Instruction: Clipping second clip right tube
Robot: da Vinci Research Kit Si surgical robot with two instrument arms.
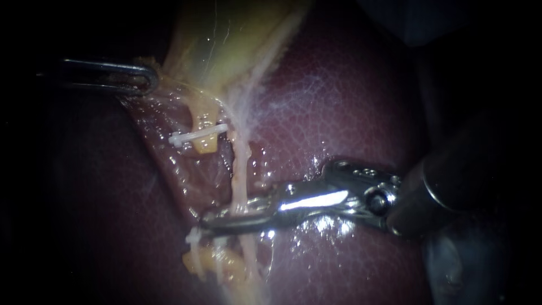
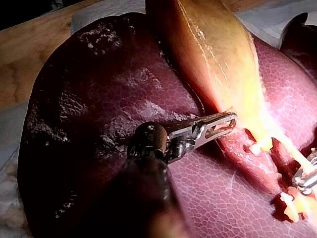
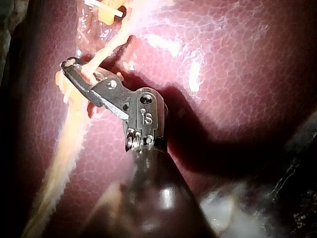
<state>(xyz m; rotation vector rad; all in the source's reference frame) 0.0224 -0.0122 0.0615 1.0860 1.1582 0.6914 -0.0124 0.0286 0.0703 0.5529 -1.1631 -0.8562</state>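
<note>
Across the lower middle of the endoscope view, my right instrument (image 1: 212,223) reaches in from the right and lies over the right tube (image 1: 241,164). This pale strand runs down the liver (image 1: 339,101) from the foot of the gallbladder (image 1: 226,34). The jaws are closed onto the tube from both sides, and it goes in above them and comes out below. From the right wrist camera, the right instrument (image 3: 74,69) shows the same grip. The right tube (image 3: 106,49) passes between the dark upper jaw and the one beneath it, with wet liver (image 3: 223,59) all around.

A white lower clip (image 1: 193,237) sits right at the jaw tips, above a yellow stump (I cannot tell whether the jaws carry it or the stump does). An upper clip (image 1: 200,135) crosses another yellow stump just beside the right tube, well above the jaws.

My left instrument (image 1: 148,76) comes in at the upper left and pinches tissue at the gallbladder's edge. In its own wrist view, the left instrument (image 2: 229,121) has slotted jaws pressed on yellowish tissue where the gallbladder (image 2: 208,54) meets the liver (image 2: 99,99).
</note>
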